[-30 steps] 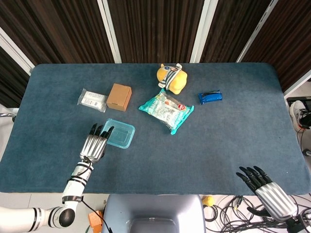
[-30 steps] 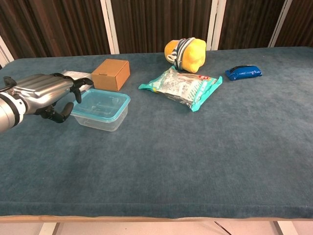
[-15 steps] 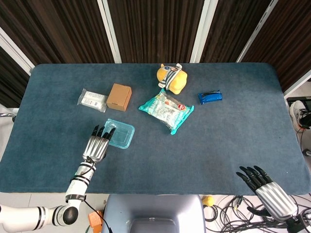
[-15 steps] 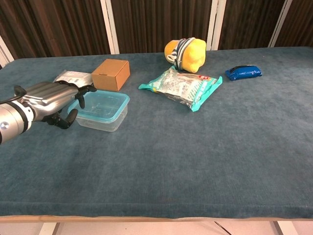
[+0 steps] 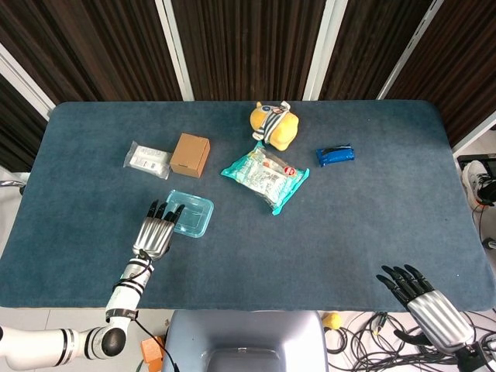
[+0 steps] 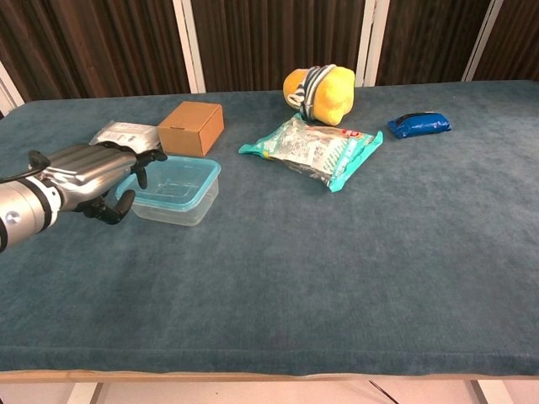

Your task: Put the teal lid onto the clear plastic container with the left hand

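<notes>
The teal lid (image 5: 191, 214) lies on top of the clear plastic container (image 6: 171, 204) at the table's near left. My left hand (image 5: 155, 231) reaches in from the near side with its fingers stretched out. Its fingertips (image 6: 145, 156) rest on the lid's left rim, and the thumb hangs beside the container's left wall. Nothing is gripped in that hand. My right hand (image 5: 428, 304) hovers at the table's near right edge with fingers spread and empty. The chest view does not show the right hand.
A brown cardboard box (image 5: 191, 154) and a clear packet (image 5: 147, 160) lie just behind the container. A teal snack bag (image 5: 265, 175), a yellow plush toy (image 5: 274, 125) and a small blue packet (image 5: 335, 155) lie further right. The table (image 5: 356, 232) is covered in blue cloth.
My left hand has slid a little closer to the container, its fingertips now over the lid's left rim. The lid sits at the same height and angle. The right hand has not moved.
</notes>
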Controlling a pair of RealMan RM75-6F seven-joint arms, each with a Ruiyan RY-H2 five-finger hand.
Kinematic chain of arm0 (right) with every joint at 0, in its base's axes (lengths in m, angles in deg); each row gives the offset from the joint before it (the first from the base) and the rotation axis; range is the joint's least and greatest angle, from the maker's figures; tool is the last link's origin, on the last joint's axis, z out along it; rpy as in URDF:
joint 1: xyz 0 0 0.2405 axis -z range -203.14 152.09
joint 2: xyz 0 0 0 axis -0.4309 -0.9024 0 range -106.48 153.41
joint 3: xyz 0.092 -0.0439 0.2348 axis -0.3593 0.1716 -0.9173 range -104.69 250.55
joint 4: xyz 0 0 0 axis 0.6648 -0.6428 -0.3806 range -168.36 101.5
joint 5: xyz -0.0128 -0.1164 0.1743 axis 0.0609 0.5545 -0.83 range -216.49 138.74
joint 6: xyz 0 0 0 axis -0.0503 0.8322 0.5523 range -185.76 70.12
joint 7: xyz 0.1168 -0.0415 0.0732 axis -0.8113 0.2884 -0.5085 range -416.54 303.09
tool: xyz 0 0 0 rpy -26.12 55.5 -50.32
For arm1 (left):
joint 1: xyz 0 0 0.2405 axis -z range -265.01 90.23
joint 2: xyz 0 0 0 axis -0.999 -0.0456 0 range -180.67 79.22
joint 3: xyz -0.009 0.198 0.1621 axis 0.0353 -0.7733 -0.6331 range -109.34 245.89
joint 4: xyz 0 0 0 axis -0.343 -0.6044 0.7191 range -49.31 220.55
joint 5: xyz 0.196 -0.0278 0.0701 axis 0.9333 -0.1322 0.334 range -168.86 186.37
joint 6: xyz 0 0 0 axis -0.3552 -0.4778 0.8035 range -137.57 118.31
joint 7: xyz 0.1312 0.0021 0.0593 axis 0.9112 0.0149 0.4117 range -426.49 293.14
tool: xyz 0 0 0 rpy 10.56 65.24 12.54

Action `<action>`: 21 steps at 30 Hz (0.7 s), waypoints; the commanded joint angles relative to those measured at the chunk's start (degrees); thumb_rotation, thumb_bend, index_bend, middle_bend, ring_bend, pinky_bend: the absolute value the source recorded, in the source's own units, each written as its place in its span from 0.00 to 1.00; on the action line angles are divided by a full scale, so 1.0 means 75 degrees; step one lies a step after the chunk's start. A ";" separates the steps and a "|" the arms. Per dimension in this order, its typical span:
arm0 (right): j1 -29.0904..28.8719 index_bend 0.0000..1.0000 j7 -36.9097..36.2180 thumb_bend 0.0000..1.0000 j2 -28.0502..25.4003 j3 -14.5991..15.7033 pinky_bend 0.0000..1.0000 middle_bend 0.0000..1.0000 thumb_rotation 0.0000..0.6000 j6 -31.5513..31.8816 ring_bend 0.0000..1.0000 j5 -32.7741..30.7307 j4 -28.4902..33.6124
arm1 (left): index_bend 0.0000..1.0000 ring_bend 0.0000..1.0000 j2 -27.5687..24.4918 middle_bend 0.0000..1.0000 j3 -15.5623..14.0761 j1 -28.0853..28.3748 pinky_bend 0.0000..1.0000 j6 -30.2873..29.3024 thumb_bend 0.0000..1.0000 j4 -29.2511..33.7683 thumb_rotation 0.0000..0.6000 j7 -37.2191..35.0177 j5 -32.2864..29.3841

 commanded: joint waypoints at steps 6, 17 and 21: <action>0.0001 0.00 0.0001 0.06 0.0001 -0.0007 0.00 0.00 1.00 0.0000 0.00 -0.0014 -0.0003 | 0.00 0.08 -0.0005 0.33 0.0019 0.0030 0.00 0.0046 0.71 0.0007 1.00 0.0005 -0.0027; -0.0004 0.00 -0.0009 0.06 0.0000 -0.0027 0.00 0.00 1.00 -0.0017 0.00 -0.0064 -0.0017 | 0.00 0.01 -0.1180 0.05 -0.0031 -0.0709 0.00 -0.1733 0.55 0.1439 1.00 -0.0979 0.2356; 0.0020 0.00 0.0041 0.06 0.0021 -0.0054 0.00 0.00 1.00 -0.0018 0.00 -0.0135 -0.0009 | 0.00 0.00 -0.2060 0.02 -0.0730 -0.1603 0.00 -0.2646 0.45 0.2111 1.00 -0.1842 0.3632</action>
